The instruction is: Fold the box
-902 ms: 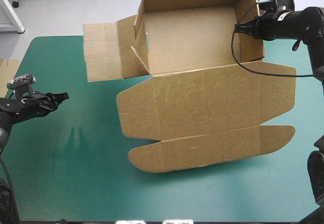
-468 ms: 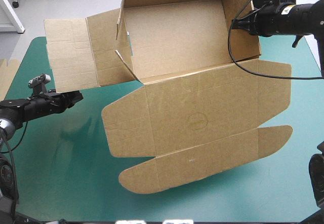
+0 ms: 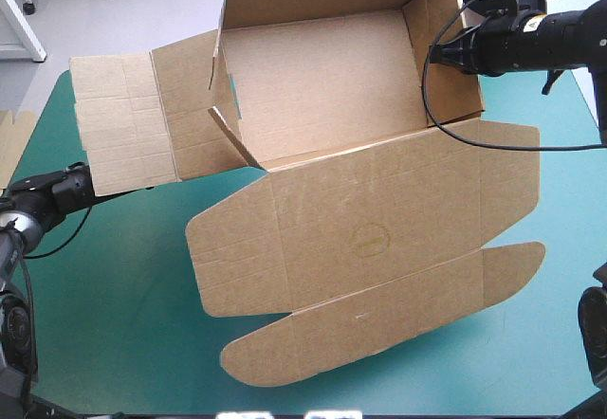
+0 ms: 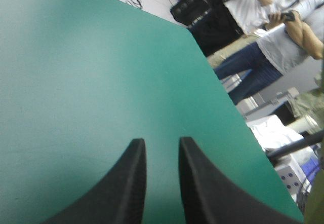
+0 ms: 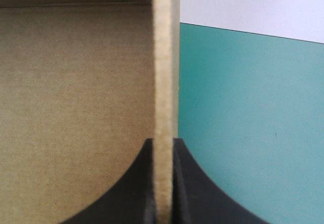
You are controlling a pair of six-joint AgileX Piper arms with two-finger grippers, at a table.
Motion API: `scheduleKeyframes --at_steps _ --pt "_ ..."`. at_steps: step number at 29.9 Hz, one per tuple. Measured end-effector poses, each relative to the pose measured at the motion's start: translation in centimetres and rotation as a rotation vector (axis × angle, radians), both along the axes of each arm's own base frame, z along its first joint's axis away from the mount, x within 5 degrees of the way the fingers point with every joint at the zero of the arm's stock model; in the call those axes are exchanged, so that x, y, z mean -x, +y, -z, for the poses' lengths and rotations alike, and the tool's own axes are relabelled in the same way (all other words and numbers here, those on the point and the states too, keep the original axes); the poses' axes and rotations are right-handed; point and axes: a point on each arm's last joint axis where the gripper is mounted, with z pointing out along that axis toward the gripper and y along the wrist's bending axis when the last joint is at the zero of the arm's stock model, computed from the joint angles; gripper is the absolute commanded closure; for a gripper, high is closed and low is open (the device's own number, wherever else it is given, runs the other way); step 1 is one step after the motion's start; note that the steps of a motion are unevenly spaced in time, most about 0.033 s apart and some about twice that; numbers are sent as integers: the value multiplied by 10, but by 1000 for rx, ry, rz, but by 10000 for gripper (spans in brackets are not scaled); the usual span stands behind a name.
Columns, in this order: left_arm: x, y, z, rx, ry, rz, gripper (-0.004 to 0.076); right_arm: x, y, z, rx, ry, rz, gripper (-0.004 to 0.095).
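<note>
Box (image 3: 370, 229) wall edge clamped in right jaws; left jaws parted over cover (image 4: 76, 82).

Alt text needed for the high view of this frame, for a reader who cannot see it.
The right gripper grips the right wall of a brown box held above a teal-green table, tray walls raised, lid flat. The left gripper sits at the spread left flap's edge.

Bare teal-green cover (image 4: 101, 82) ahead of our left gripper (image 4: 161, 142), the box (image 3: 370, 229) blocking middle and far side, free strip along our near edge.
</note>
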Motion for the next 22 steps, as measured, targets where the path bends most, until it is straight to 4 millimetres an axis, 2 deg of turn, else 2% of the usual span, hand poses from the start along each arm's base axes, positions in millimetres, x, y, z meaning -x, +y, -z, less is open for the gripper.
scheduleKeyframes --at_steps 4,7,12,15,22 --pt "-3 -17 -9 14 -19 61 556 -9 -1 15 18 44 3 921" --pt "-6 -20 -16 38 -22 66 539 -19 -4 29 61 76 28 921" --pt "-10 -21 -27 79 -28 53 408 -29 -7 48 102 122 49 921" --pt "-12 -24 -32 126 -25 45 353 -32 -7 52 106 131 51 921" --pt "-13 -34 -38 163 -17 61 349 -35 -8 52 110 113 59 921"
